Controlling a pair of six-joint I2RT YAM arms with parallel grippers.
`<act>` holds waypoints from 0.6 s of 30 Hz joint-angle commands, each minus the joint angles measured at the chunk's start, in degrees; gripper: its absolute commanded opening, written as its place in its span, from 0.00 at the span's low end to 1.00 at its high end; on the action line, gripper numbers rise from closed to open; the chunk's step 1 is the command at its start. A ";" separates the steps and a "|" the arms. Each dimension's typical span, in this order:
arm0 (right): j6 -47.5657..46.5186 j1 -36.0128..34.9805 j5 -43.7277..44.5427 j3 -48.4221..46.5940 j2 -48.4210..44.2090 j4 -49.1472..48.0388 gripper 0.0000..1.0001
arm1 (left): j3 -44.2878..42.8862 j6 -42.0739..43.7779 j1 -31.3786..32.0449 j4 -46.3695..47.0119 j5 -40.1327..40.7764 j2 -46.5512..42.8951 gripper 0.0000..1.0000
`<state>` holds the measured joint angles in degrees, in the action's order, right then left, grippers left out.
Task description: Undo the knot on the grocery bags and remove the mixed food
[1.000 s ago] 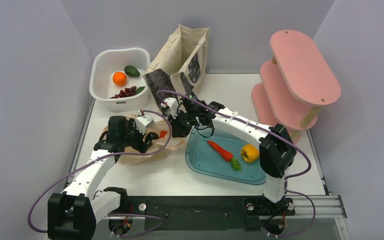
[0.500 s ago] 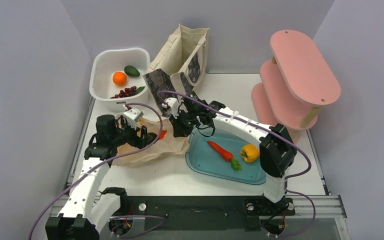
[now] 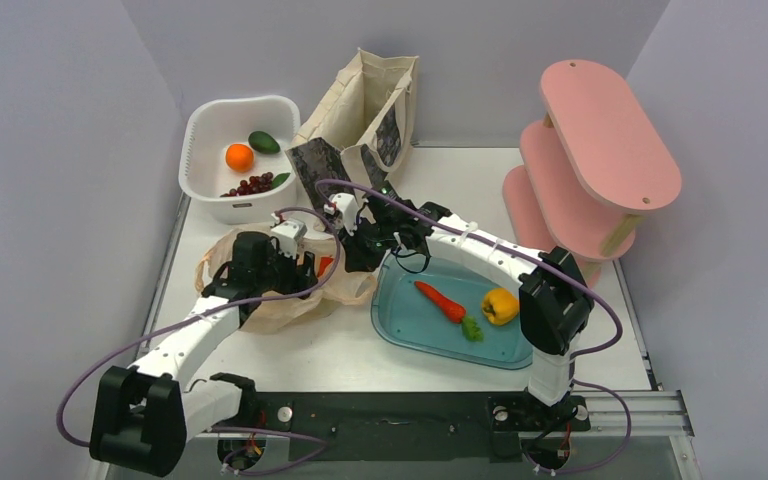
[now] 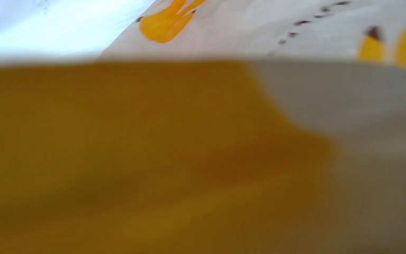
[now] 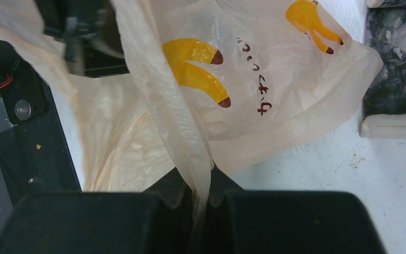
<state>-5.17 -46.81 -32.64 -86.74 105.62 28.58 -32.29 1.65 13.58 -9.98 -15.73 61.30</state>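
The plastic bag (image 3: 272, 310) lies crumpled on the bench (image 3: 350, 352), just left of the teal tray (image 3: 405, 335) and in front of the canvas tote (image 3: 360, 100). The right gripper (image 5: 201, 193) is clamped on a strip of the bag's film, which runs taut from the bag to its fingers. The left gripper (image 3: 298, 268) reaches into the bag's mouth. Its wrist view is a yellow-orange blur, so whether it stands wide or grips anything cannot be told. A carrot (image 3: 441, 301) lies in the tray beside a yellow bell pepper (image 3: 500, 306).
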 commanded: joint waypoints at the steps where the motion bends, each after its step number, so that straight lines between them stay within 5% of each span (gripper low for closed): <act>1: 0.46 0.32 -1.50 0.27 -1.86 -2.56 0.00 | -1.73 -3.15 1.18 4.10 10.25 5.45 0.71; 9: 0.70 0.33 -0.76 0.67 -2.04 -2.98 0.00 | -2.55 -0.66 1.29 6.24 14.45 15.80 0.70; 11: 0.90 0.31 -0.61 0.90 -2.15 -3.06 0.00 | -1.91 -1.06 0.95 8.02 13.41 17.22 0.64; 14: 0.90 0.40 -0.07 1.21 -2.30 -3.10 0.00 | -0.42 -1.29 -1.65 10.08 6.88 16.37 0.19; 16: 0.80 0.41 0.14 1.42 -2.43 -3.09 0.00 | 0.72 -0.73 -2.48 11.51 3.86 13.04 0.03; 18: 0.81 0.45 0.25 1.50 -2.32 -3.09 0.00 | 1.65 0.71 -2.84 11.52 1.33 8.39 0.00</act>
<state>-4.23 -46.17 -32.21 -85.36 105.62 27.77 -31.90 0.69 12.05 -2.79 -8.14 76.82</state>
